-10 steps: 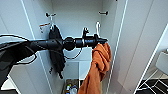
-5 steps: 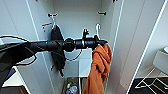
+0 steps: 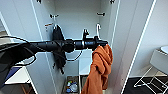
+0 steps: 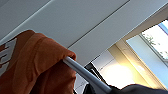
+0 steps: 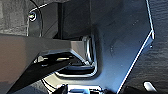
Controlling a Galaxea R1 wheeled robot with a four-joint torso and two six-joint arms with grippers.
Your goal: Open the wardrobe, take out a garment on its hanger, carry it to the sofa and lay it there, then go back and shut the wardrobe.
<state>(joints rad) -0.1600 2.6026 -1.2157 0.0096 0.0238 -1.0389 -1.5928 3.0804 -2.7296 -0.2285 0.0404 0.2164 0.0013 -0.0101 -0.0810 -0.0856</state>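
Inside, wardrobe [image 3: 75, 20] doors open, black garment [image 3: 59, 47] hanging at left, left arm stretched level across opening, left gripper [image 3: 103, 43] clamping hanger [image 3: 98, 28], orange garment [image 3: 100, 67] draped below, right gripper state unclear.

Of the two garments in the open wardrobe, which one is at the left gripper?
The bright orange fabric garment, draped at the left gripper; the black garment hangs further back inside.
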